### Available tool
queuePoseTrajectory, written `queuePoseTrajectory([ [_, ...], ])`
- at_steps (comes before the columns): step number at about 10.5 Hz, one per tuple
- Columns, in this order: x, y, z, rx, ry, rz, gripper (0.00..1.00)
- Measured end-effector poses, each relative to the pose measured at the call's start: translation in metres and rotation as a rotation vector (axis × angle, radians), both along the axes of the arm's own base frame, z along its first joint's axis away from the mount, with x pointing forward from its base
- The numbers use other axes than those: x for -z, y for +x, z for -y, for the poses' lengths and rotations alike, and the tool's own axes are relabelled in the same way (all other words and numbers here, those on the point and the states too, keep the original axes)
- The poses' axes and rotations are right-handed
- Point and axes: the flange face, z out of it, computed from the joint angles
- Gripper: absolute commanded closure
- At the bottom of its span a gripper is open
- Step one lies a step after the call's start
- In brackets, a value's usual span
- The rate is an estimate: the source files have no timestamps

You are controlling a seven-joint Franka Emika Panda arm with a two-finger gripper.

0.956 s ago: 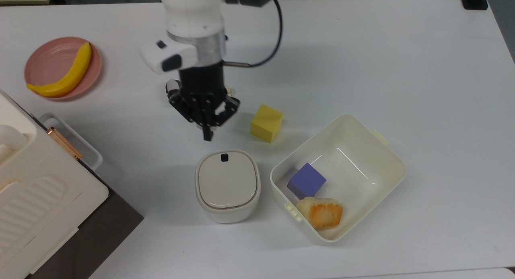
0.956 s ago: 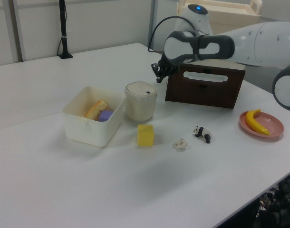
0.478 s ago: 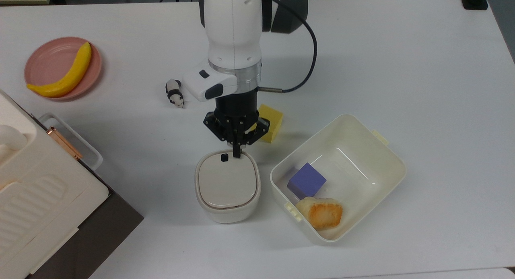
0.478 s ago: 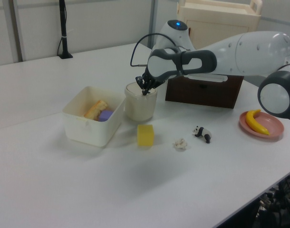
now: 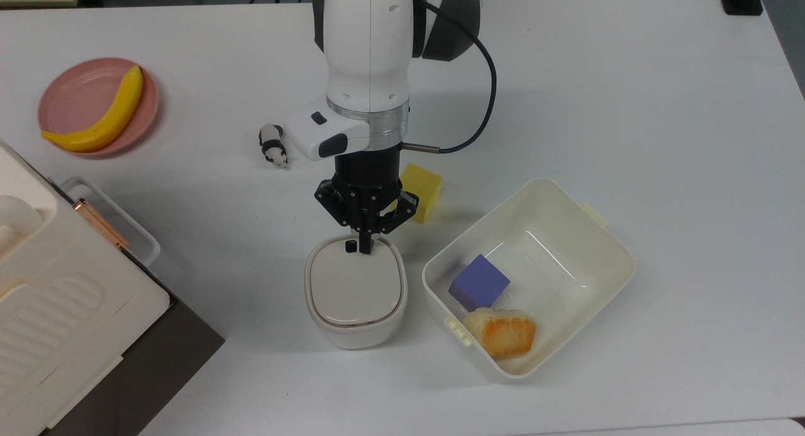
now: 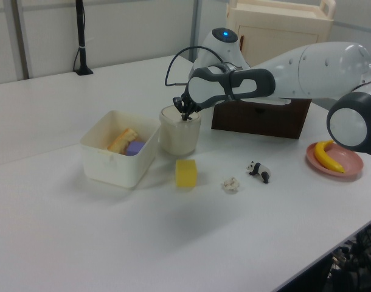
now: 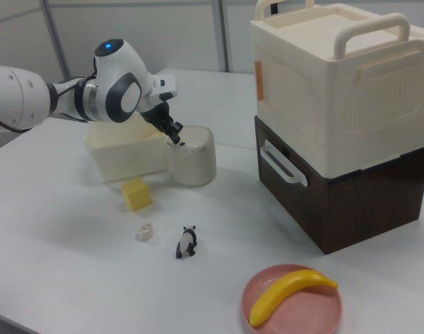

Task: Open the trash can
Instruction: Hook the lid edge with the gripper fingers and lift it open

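Right, going from the top view's left: a pink plate (image 5: pixel 82 99) carries a banana (image 5: pixel 100 118), and a little panda figure (image 5: pixel 273 146) stands on the white table (image 5: pixel 629 96). Next, the gripper (image 5: pixel 365 247) slants down, its jaws pressed together, tip on the rim of the trash can (image 5: pixel 356 291) just beside the black button (image 5: pixel 349 248). The lid (image 5: pixel 355 284) lies flat and closed. A yellow cube (image 5: pixel 422 190) sits behind, and the cream tub (image 5: pixel 566 228) holds a purple block (image 5: pixel 479 282) and bread (image 5: pixel 501 335).
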Motion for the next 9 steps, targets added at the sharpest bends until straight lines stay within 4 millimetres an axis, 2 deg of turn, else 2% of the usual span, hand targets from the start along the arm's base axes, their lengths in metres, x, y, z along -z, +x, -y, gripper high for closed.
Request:
queuePoseTrajectory([
  [3,0.001,0.000,-0.002,-0.023,-0.043,0.000,0.97],
  [7,0.005,0.000,-0.017,-0.054,-0.068,-0.003,0.97],
  [9,0.005,0.000,-0.016,-0.049,-0.066,-0.002,0.79],
])
